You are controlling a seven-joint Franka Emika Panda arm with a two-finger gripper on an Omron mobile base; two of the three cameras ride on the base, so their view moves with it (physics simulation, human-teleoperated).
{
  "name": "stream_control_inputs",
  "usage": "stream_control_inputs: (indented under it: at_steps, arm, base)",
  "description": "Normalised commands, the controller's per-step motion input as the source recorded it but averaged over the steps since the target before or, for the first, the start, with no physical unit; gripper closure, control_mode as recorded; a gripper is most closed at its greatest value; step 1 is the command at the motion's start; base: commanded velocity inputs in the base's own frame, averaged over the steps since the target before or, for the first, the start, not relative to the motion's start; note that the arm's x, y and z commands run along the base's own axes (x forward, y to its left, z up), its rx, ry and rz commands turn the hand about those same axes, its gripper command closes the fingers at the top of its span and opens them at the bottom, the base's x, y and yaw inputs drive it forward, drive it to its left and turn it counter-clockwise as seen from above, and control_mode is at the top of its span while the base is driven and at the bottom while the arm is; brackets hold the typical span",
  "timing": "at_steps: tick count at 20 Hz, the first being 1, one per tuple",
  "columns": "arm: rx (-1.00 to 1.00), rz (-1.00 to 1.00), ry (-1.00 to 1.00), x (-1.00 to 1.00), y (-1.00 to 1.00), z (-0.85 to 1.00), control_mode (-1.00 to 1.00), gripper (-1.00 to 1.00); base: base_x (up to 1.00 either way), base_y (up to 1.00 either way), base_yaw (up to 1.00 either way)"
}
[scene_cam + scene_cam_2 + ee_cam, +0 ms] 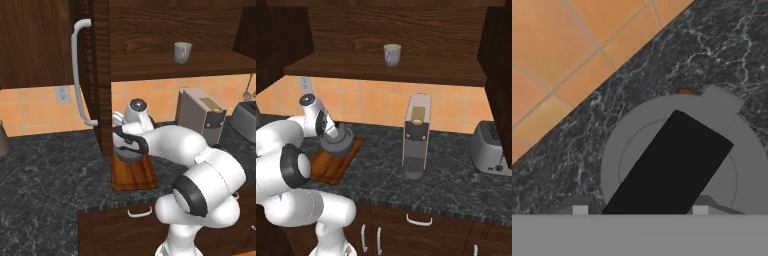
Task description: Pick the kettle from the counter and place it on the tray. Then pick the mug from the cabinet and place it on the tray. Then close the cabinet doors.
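The left cabinet door [92,70] stands open, edge-on, with its curved grey bar handle [77,70] facing left. A wall outlet [63,94] sits on the orange tiled backsplash [376,102]. The tray [331,162] lies on the dark marbled bench [456,175]. The kettle [338,141] rests on the tray. The end effector [640,210] is at the kettle's dark handle [669,165], one finger on each side; whether it grips cannot be determined. The mug [392,54] stands upright on the cabinet shelf [386,70]. To the right stand a coffee machine [416,135] and a toaster [490,150].
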Motion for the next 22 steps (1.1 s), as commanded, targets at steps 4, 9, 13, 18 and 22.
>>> stream_control_inputs:
  at_steps: [4, 9, 13, 18, 22]
  arm:
    - [0.0, 0.0, 0.0, 0.1, 0.11, -0.01, -1.0, 1.0]
    - [0.03, 0.0, 0.0, 0.0, -0.04, -0.03, -1.0, -1.0]
    - [0.0, 0.0, -0.05, -0.01, 0.0, 0.21, -1.0, -1.0]
    - [0.0, -0.01, -0.12, -0.23, -0.02, 0.76, -1.0, -1.0]
    - [0.0, -0.01, -0.12, -0.93, -0.32, 0.94, -1.0, -1.0]
  base:
    - [0.0, 0.0, 0.0]
    - [0.0, 0.0, 0.0]
    - [0.0, 0.0, 0.0]
    - [0.0, 0.0, 0.0]
    - [0.0, 0.0, 0.0]
